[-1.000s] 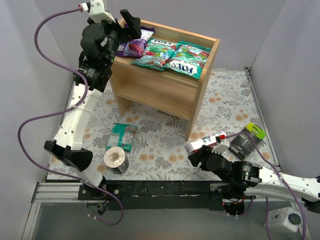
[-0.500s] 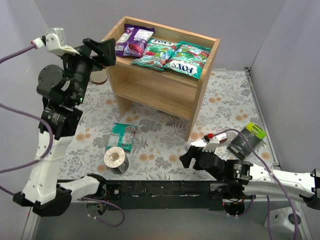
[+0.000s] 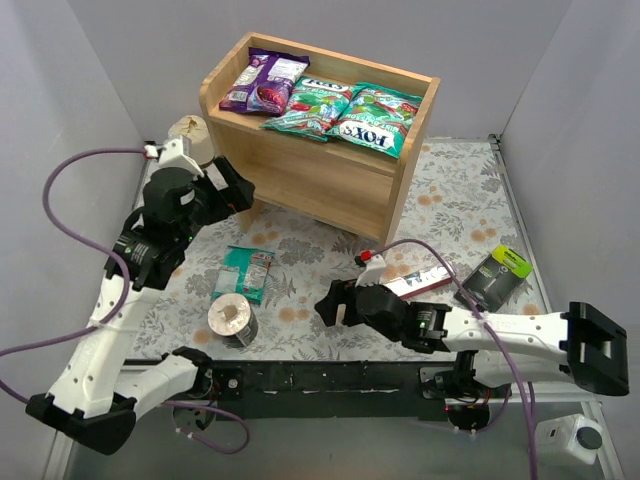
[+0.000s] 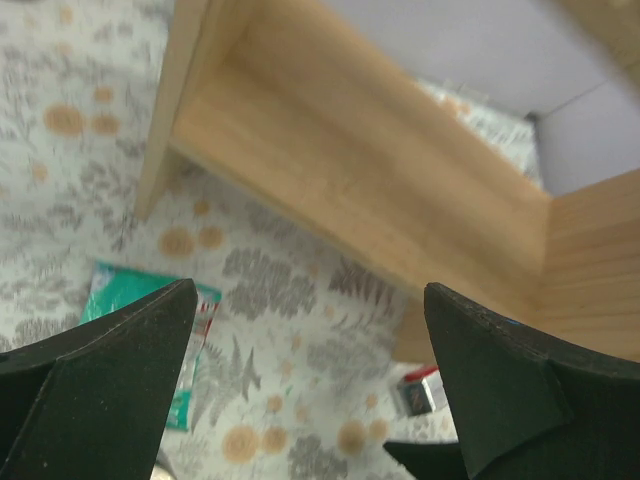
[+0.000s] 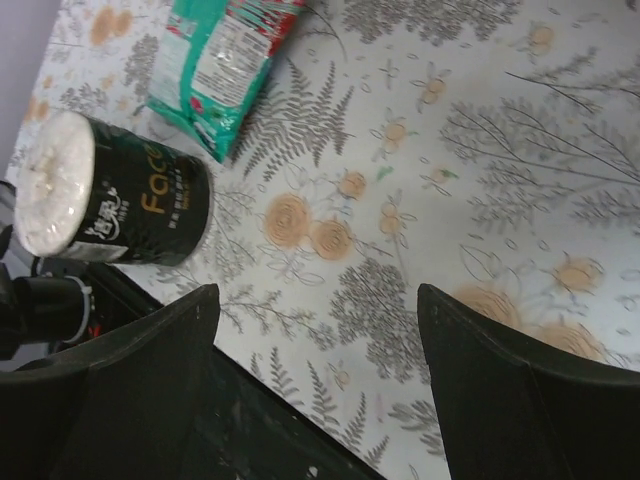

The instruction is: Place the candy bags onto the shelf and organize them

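Right hand (image 3: 335, 303), spread wide and empty, hangs low over the table (image 3: 450, 190), near the last loose candy bag (image 3: 246, 272). Left hand (image 3: 236, 190), also spread and empty, sits beside the shelf (image 3: 312, 182). The shelved bags (image 3: 375, 122) lie on top. Next up, likely: descend and pinch that loose one.
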Motion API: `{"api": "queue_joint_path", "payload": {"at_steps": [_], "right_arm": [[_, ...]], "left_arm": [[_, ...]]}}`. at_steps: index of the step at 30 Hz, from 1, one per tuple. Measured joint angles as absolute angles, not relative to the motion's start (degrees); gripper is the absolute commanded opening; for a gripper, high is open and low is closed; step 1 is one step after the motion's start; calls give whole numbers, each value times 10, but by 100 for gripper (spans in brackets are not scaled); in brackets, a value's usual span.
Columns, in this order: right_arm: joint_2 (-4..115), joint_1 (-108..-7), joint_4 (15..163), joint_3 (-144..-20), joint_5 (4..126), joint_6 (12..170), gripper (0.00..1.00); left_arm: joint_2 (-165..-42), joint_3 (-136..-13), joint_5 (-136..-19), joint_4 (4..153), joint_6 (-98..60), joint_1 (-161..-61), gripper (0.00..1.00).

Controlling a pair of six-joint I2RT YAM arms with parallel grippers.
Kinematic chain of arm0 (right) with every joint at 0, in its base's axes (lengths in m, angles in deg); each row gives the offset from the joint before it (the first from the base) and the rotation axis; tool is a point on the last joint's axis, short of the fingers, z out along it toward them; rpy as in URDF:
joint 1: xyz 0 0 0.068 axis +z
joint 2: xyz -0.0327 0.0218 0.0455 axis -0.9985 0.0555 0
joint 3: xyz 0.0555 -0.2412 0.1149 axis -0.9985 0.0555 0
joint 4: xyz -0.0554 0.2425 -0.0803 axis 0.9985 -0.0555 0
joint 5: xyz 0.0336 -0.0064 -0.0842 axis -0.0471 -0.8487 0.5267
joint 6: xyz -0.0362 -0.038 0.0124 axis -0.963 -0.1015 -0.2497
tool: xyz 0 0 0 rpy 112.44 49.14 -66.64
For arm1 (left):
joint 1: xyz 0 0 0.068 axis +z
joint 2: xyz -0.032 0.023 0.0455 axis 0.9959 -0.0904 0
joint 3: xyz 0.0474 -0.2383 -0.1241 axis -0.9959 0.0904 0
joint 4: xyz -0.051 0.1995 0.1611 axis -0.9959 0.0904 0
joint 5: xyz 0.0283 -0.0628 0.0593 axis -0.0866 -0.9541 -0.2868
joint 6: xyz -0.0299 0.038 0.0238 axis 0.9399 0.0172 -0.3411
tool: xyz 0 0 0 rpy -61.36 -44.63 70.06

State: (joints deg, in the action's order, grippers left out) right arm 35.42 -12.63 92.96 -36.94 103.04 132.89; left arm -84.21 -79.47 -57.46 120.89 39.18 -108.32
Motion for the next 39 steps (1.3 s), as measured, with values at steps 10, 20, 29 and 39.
{"api": "queue_joint_path", "payload": {"at_steps": [10, 20, 29, 39], "right_arm": [[581, -185, 1078, -484, 904, 1297, 87], [786, -184, 1151, -603, 860, 1316, 83], [872, -185, 1149, -696, 848, 1337, 76], [929, -186, 1135, -750, 868, 1382, 73]], "left_arm": [[-856, -762, -613, 1272, 420, -1070, 98], [-823, -799, -610, 1304, 416, -1071, 98], [-752, -765, -619, 1277, 406, -1070, 98], [-674, -644, -648, 1193, 354, -1071, 98]]}}
